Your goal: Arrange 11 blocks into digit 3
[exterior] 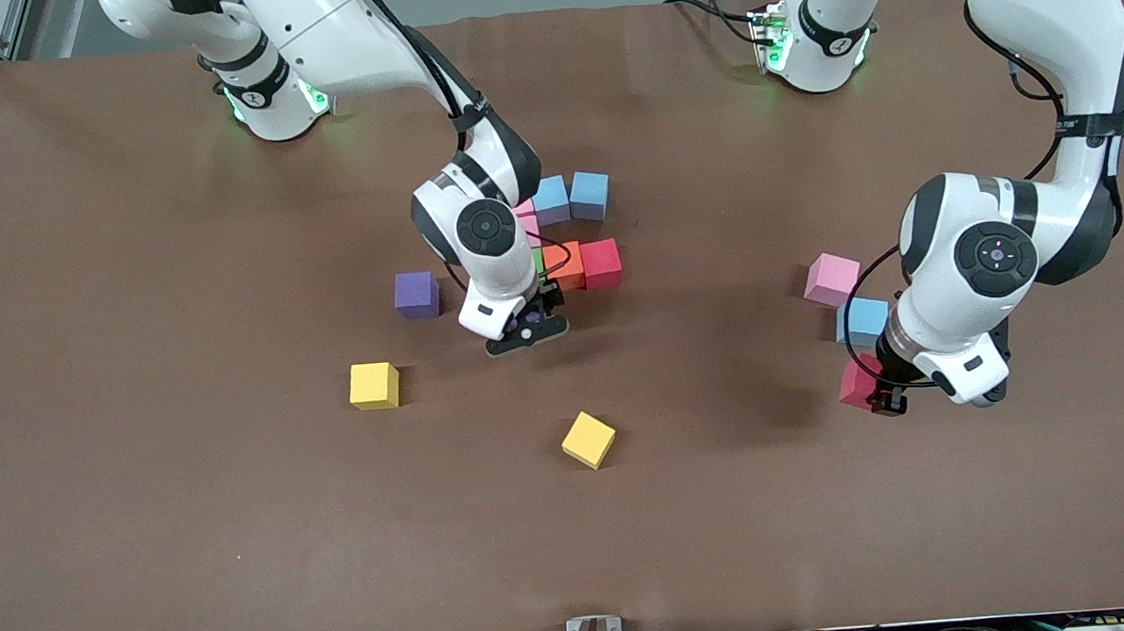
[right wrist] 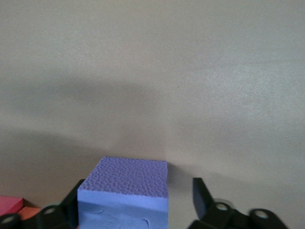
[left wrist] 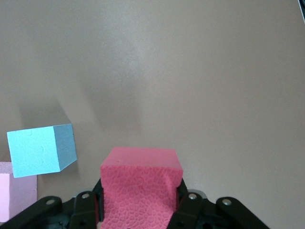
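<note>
1. Your right gripper is down at the table, just nearer the front camera than the cluster. Its jaws stand apart, with a purple block between them; one finger shows a clear gap from the cube, so judge it released, not gripped.
2. Beside that gripper the digit 3 is only part built: orange block and red block touching, two light blue blocks farther from the camera, and a pink and a green one mostly hidden by the wrist.
3. A second purple block sits loose toward the right arm's end, with two yellow cubes nearer the camera.
4. Your left gripper is clamped on a red cube, raised above the table at the left arm's end, just beside a light blue block and a pink block.
5. The held cube's place lies toward the right arm's end from it, so that carry is the left arm's.
</note>
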Action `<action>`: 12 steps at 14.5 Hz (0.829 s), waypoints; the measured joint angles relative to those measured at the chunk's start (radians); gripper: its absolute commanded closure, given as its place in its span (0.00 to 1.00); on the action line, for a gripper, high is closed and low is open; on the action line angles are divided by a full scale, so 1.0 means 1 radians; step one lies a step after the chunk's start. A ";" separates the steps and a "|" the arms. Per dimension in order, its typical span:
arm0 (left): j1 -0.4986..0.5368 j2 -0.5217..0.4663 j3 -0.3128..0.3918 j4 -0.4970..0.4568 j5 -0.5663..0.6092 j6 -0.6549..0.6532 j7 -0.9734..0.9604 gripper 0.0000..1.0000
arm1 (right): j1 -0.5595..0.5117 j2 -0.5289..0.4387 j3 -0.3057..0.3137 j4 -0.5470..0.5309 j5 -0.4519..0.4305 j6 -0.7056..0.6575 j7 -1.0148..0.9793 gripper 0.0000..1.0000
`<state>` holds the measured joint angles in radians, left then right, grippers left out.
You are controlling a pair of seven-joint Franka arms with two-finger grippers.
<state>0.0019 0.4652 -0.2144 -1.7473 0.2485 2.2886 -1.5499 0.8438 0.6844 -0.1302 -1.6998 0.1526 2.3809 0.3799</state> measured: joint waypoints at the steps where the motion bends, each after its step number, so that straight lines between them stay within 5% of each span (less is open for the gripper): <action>1: 0.000 0.000 0.000 0.000 0.000 0.000 0.001 0.63 | 0.000 0.000 -0.001 0.001 0.000 0.001 0.000 0.00; 12: 0.001 0.000 0.000 0.024 0.000 -0.046 0.018 0.63 | -0.012 -0.014 -0.009 0.019 0.000 0.001 0.008 0.00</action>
<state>0.0032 0.4652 -0.2146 -1.7230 0.2484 2.2428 -1.5321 0.8319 0.6707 -0.1393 -1.6808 0.1530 2.3818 0.3877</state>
